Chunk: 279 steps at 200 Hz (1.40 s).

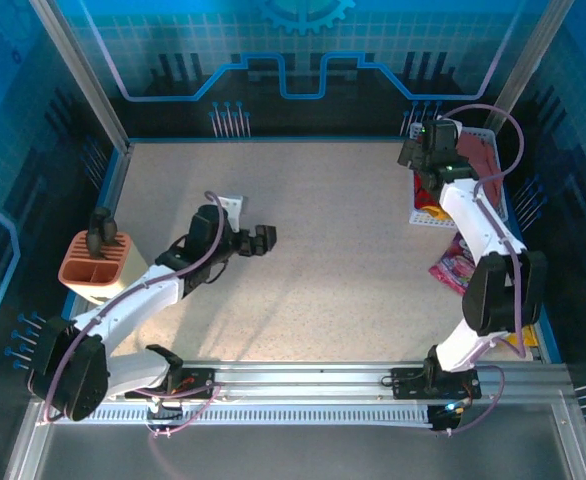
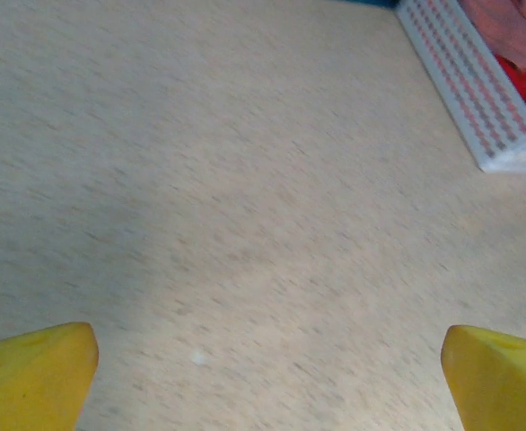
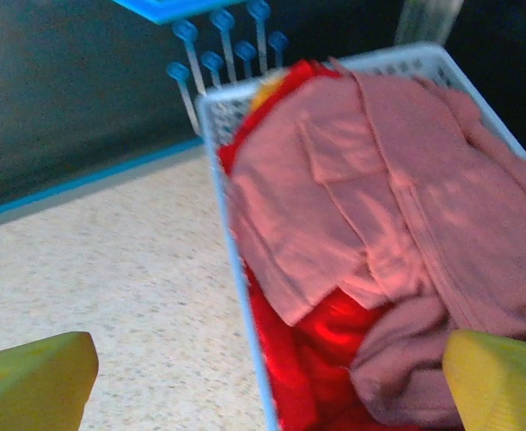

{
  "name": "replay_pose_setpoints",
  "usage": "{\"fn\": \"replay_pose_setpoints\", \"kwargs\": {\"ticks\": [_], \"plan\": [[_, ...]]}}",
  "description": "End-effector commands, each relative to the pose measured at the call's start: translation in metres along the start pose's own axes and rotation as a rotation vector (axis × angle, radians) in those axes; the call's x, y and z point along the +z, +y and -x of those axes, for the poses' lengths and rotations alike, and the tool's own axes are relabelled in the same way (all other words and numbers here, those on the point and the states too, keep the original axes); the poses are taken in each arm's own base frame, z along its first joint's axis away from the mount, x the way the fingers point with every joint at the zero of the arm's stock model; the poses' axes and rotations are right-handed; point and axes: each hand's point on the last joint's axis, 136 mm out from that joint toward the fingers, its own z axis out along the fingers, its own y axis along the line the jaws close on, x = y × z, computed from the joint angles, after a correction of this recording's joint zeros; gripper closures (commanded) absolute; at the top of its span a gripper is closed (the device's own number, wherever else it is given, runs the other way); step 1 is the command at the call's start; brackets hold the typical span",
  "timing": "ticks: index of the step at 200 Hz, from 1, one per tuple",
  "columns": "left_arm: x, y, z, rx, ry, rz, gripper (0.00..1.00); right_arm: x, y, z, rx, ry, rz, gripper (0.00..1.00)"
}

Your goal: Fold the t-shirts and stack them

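Note:
The t-shirts lie heaped in a white basket [image 1: 435,217] at the table's back right. A dusty salmon-pink shirt [image 3: 371,197] lies on top, over a bright red shirt [image 3: 335,359], and a bit of yellow cloth [image 3: 267,90] shows at the far corner. My right gripper [image 1: 420,155] hovers over the basket's left rim [image 3: 236,296], open, its yellow fingertips [image 3: 30,377] wide apart with nothing between them. My left gripper [image 1: 263,240] is open above bare table left of centre. The left wrist view has the basket [image 2: 478,99] at top right, with pink cloth [image 2: 514,27] inside.
A purple-pink snack packet lies on the table just in front of the basket. A terracotta holder [image 1: 93,265] stands at the left edge. A small white bracket [image 1: 233,205] sits behind the left gripper. Blue walls enclose the table.

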Motion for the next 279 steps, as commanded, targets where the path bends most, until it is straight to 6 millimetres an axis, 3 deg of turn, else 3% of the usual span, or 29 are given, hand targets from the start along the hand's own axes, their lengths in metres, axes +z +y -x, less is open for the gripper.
{"fn": "replay_pose_setpoints", "kwargs": {"ticks": [1,58,103,125,171,200,215,229,245,258,279], "plan": [[-0.009,-0.009,-0.029,-0.069,0.077,-0.026,0.01,0.019,-0.032,-0.001,0.079,0.042,-0.140,0.01],[-0.017,-0.012,-0.070,-0.124,0.155,-0.039,0.06,0.077,-0.038,-0.003,0.067,0.051,-0.239,0.06],[-0.027,-0.013,-0.078,-0.143,0.154,-0.065,0.08,0.112,-0.039,-0.003,0.100,0.084,-0.259,0.12],[-0.028,-0.011,-0.080,-0.144,0.157,-0.059,0.08,0.131,-0.046,-0.013,0.140,0.149,-0.261,0.18],[-0.025,-0.013,-0.079,-0.148,0.157,-0.061,0.10,0.152,-0.046,-0.025,0.160,0.225,-0.222,0.31],[-0.023,-0.014,-0.079,-0.153,0.164,-0.065,0.10,0.154,-0.046,-0.029,0.172,0.256,-0.209,0.46],[-0.023,-0.014,-0.079,-0.153,0.166,-0.067,0.10,0.150,-0.045,-0.025,0.180,0.239,-0.197,0.60],[-0.022,-0.014,-0.080,-0.156,0.166,-0.068,0.11,0.144,-0.043,-0.018,0.189,0.215,-0.188,0.81],[-0.020,-0.015,-0.080,-0.157,0.168,-0.073,0.11,0.137,-0.037,-0.006,0.190,0.187,-0.177,0.93],[-0.019,-0.017,-0.081,-0.158,0.178,-0.078,0.10,0.129,-0.030,0.005,0.168,0.150,-0.178,1.00],[-0.019,-0.018,-0.081,-0.167,0.183,-0.082,0.11,0.114,-0.025,0.022,0.150,0.084,-0.191,1.00]]}}
